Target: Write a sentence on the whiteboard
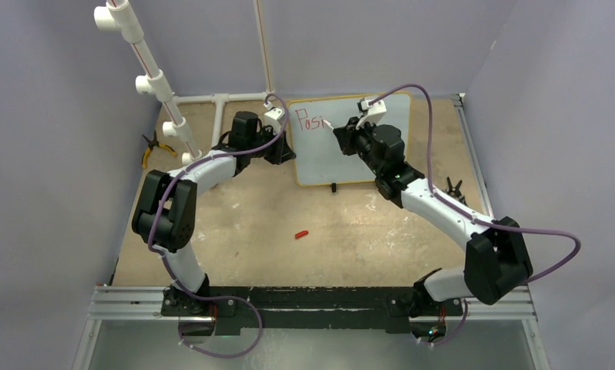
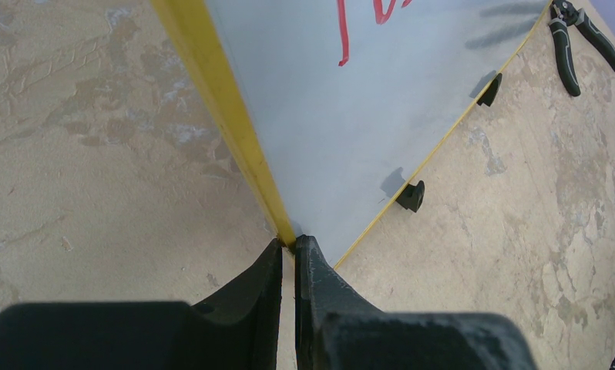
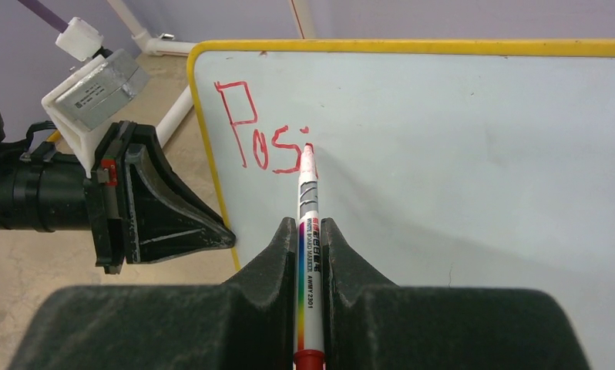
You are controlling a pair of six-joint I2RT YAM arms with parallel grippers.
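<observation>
The whiteboard [image 1: 324,162], white with a thin yellow frame, lies at the back of the table. Red letters of the sentence [image 3: 258,139], reading "Posi", run along its upper left; they also show in the top view [image 1: 310,121], and their strokes show at the left wrist view's top edge [image 2: 343,38]. My right gripper [image 3: 310,223] is shut on a white marker [image 3: 307,189], whose red tip touches the board just right of the "i". My left gripper [image 2: 290,243] is shut on the yellow frame at the board's left edge [image 2: 212,100]. Its black fingers [image 3: 173,223] also show in the right wrist view.
A red marker cap [image 1: 301,233] lies on the bare table in front of the board. Yellow-handled pliers [image 1: 152,148] lie at the left, and black pliers [image 2: 578,42] beyond the board's right side. A white pipe frame [image 1: 154,77] rises at the back left. Small black feet [image 2: 411,195] line the board's edge.
</observation>
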